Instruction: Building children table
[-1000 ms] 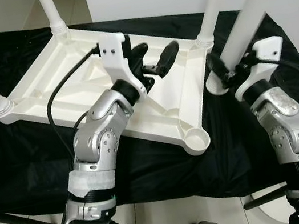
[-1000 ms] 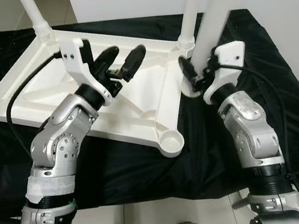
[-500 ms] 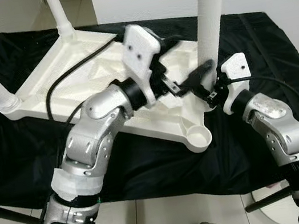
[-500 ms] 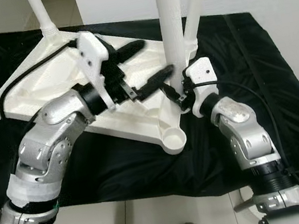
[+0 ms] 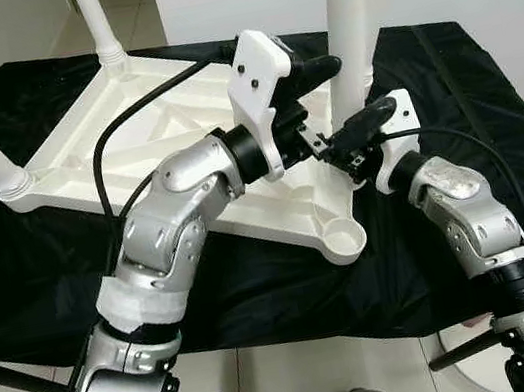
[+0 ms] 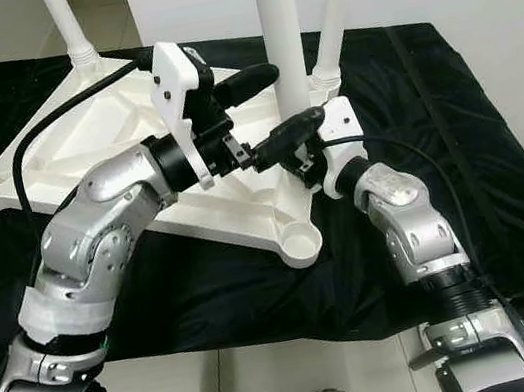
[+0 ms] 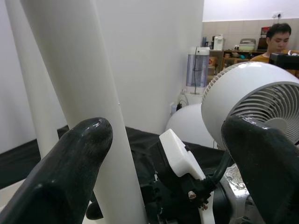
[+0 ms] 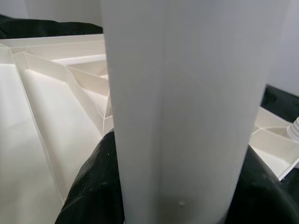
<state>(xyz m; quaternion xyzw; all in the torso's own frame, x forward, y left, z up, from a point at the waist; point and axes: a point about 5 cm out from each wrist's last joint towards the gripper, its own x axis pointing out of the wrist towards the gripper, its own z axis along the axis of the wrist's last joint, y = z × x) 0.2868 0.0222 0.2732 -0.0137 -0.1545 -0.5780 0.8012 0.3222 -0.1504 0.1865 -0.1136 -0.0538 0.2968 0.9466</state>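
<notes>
An upturned white tabletop (image 5: 132,148) lies on a black-draped counter (image 5: 46,295), with legs already standing in three corners and the near corner socket (image 5: 344,238) empty. The right tool (image 5: 353,134) is closed around the loose leg (image 5: 346,29), holding it upright over the tabletop's right edge. The left tool (image 5: 311,101) reaches in beside it, fingers spread wide in front of that leg, gripping nothing. A fan (image 7: 254,100) stands behind.

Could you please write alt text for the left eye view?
The right gripper holds a loose white leg upright over an upside-down white table top on black cloth. The open left gripper reaches toward that leg.
</notes>
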